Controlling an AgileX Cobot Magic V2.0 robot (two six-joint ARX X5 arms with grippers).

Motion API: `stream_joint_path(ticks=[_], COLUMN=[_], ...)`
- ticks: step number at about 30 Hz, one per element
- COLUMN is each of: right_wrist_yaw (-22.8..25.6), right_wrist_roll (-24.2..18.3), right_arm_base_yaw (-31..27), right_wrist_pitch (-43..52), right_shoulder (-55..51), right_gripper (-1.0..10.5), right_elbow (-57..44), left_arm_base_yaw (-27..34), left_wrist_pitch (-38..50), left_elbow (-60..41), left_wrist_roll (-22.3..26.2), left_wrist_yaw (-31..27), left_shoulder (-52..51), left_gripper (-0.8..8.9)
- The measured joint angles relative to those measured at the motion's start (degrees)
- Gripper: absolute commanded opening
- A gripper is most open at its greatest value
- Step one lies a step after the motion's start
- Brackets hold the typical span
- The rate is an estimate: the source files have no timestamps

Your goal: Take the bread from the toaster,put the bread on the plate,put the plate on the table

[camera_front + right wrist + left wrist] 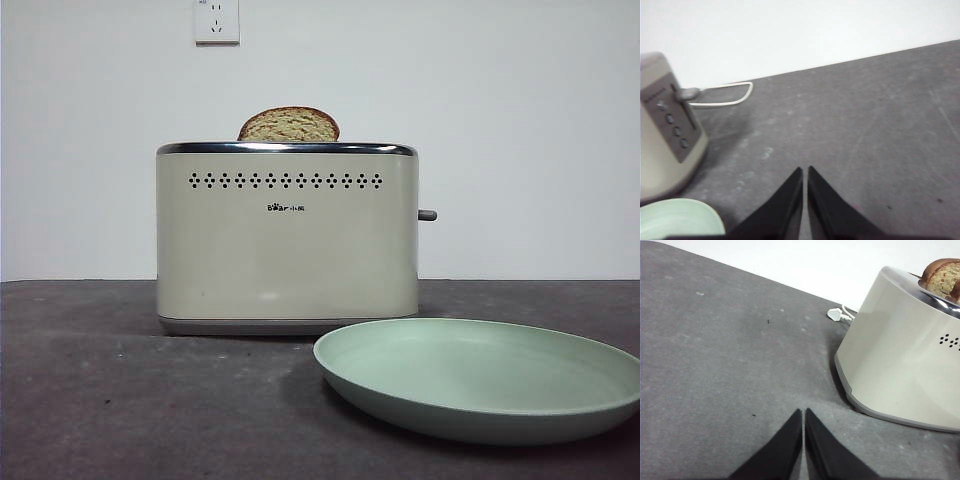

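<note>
The cream toaster (287, 240) stands on the dark grey table (120, 400). The bread (289, 124), tan with a dark brown crust, sticks up out of its top slot. The mint-green plate (480, 378) lies on the table in front of the toaster, to the right. My left gripper (803, 412) is shut and empty, above bare table beside the toaster (900, 360); the bread (942, 277) shows there too. My right gripper (805, 170) is shut and empty, above bare table off the toaster's lever end (670, 135), with the plate's rim (680, 217) close by. Neither arm shows in the front view.
A white wall socket (217, 21) is on the wall behind. A white plug (836, 314) and its cord (725, 95) lie on the table behind the toaster. The toaster's lever (427, 215) sticks out on its right side.
</note>
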Motion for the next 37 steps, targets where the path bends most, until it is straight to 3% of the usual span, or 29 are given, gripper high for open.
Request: stream_joint_path(ticks=[8, 14, 18, 28, 37], right_wrist_yaw=[-1.27, -1.60, -4.63, -16.26, -17.84], right_wrist_roll=[3.63, 4.31, 3.78, -3.52, -12.09], right_arm_base_yaw=[0.02, 0.02, 0.02, 0.26, 4.24], right_wrist_pitch=[-0.92, -5.88, -10.64, -31.50, -47.78], right_shoulder=[0.04, 3.41, 9.11, 26.88, 36.39], right_gripper=[0.1, 0.0, 0.1, 0.1, 0.1], right_elbow=[3.72, 13.25, 19.71, 40.48, 49.81], left_arm_base_yaw=[0.00, 0.00, 0.00, 0.00, -1.03], left_wrist_pitch=[-2.51, -5.70, -8.90, -21.51, -30.12], left_elbow=[3.26, 12.44, 19.63, 37.66, 43.54], left_wrist_roll=[-3.26, -4.00, -3.13, 6.01, 12.46], left_wrist_yaw=[3.52, 7.32, 10.80, 22.93, 28.00], left_shoulder=[0.28, 4.61, 10.49, 26.95, 33.79], left_gripper=[0.07, 0.07, 0.07, 0.07, 0.08])
